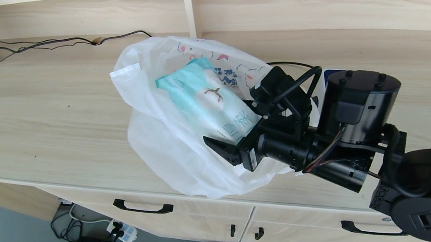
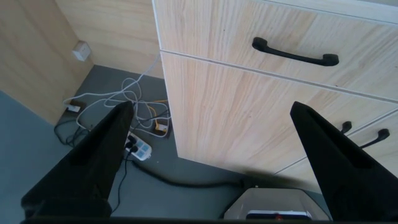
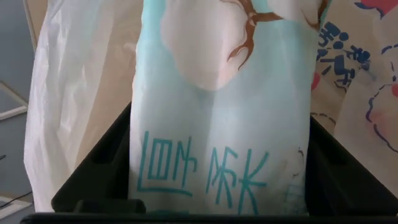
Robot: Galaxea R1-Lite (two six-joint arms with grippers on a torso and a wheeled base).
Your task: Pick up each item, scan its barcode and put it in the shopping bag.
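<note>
Pack of tissues [image 1: 206, 97], being released by right end effector [image 1: 237, 130], points lengthwise into shopping bag [image 1: 162, 160].

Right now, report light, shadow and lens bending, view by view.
Head view: soft even light, no glare on the counter; the shelf has long edges that bow. Left wrist view: the left fingers read as dark shapes against the lit drawer front. Right wrist view: the tissue pack glows pale between the black right fingers, the shopping bag lit through.

Head, right wrist: both on bag [image 1: 162, 160]
</note>
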